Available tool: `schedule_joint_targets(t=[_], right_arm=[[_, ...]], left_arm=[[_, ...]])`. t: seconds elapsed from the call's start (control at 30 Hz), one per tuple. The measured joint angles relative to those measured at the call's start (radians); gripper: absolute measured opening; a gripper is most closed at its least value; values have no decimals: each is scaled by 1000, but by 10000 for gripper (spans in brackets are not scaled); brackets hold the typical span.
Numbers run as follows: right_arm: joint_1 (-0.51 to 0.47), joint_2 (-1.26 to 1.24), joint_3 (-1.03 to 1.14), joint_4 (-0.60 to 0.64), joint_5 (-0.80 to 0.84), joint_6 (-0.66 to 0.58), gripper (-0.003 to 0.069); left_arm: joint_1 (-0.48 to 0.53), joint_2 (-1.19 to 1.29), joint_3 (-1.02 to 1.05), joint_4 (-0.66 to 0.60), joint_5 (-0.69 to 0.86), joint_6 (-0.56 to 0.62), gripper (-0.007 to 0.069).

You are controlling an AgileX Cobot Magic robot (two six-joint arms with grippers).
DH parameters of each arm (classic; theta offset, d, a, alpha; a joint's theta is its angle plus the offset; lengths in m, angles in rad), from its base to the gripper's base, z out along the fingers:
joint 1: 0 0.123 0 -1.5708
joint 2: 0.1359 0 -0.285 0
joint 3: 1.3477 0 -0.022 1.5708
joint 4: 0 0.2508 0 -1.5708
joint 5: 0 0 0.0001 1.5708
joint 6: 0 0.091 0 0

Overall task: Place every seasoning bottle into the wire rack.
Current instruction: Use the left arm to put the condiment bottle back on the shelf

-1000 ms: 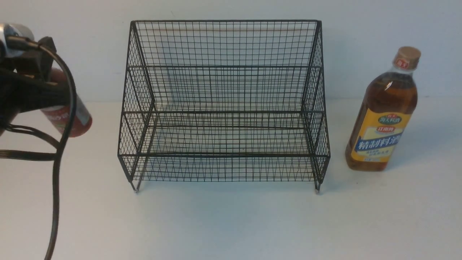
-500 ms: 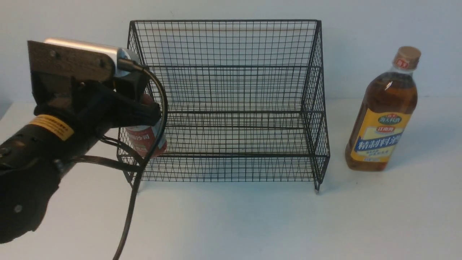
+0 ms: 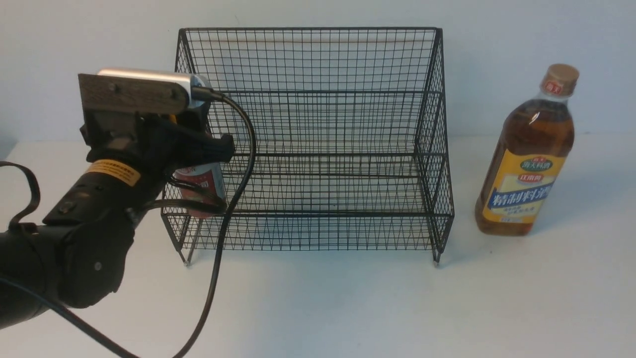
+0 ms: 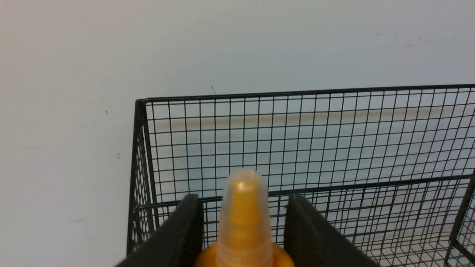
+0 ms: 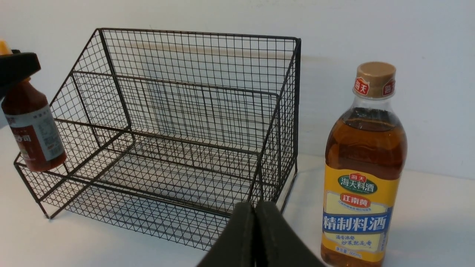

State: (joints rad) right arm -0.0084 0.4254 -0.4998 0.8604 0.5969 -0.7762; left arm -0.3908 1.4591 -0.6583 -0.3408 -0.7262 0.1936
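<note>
Left claw [image 4: 245, 207] is clamped on the red-sauce bottle [image 3: 201, 191] just under its yellow nozzle. Bottle is upright at the front-left corner of the wire rack [image 3: 318, 124], lower tier; can't tell if its base touches the mesh. My right claw [image 5: 255, 222]: fingers pressed together, nothing held. Amber bottle [image 3: 526, 164] stands on the tabletop [image 3: 318, 308] just right of the rack.

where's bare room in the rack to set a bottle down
Both tiers of the black wire-mesh rack lie bare from middle to right wall. Crowded: its left end, where the left gripper holds the small red-sauce squeeze bottle.
</note>
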Motion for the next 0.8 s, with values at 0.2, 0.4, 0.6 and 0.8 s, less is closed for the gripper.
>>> schedule_joint_targets(t=[0.2,0.4,0.6,0.8], right_arm=[[0,0,0,0,0,0,-15],[0,0,0,0,2,0,-15],[0,0,0,0,12,0,-15],[0,0,0,0,15,0,-15]], left_arm=[[0,35,-5,10,-66,-1,260],[0,36,-1,53,-81,-8,260],[0,35,-24,57,-45,-8,260],[0,35,-55,60,-20,-8,260]])
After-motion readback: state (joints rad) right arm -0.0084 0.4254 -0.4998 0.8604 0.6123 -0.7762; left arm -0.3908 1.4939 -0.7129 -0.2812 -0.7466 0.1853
